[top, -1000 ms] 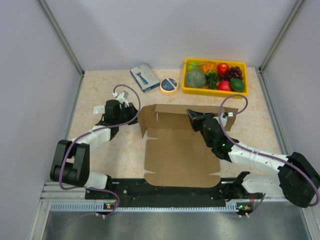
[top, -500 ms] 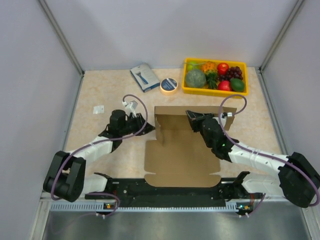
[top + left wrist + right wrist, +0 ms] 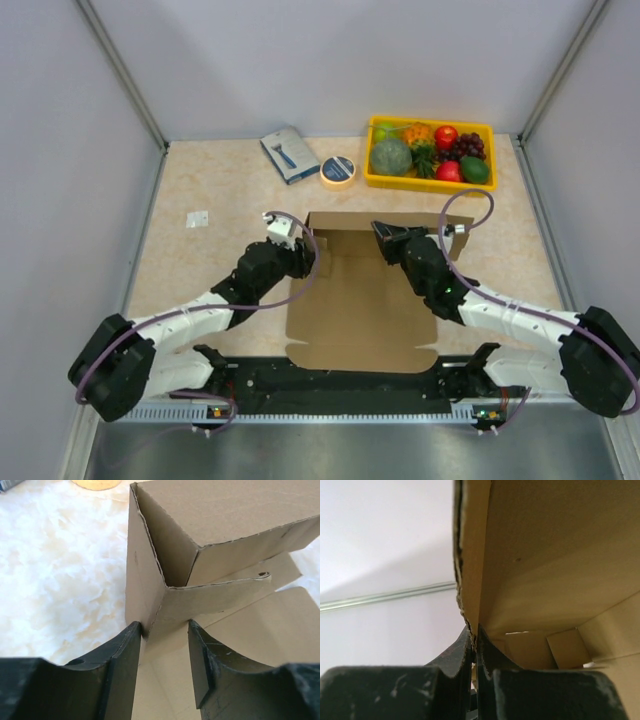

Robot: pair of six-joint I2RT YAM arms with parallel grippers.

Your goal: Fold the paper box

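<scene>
The paper box is a plain brown cardboard sheet lying mid-table, with its back wall standing upright. My right gripper is shut on the top edge of that back wall; the right wrist view shows the cardboard pinched between its closed jaws. My left gripper is at the box's back-left corner. In the left wrist view it is open, its fingers straddling the raised side flap where it meets the back wall.
A yellow fruit tray stands at the back right. A roll of tape and a blue-grey packet lie behind the box. A small white tag lies at the left. Grey walls close in both sides.
My left arm has swung right from beside the box to its back-left corner, and the left side flap has gone from lying outward to standing up. The right gripper has held still.
</scene>
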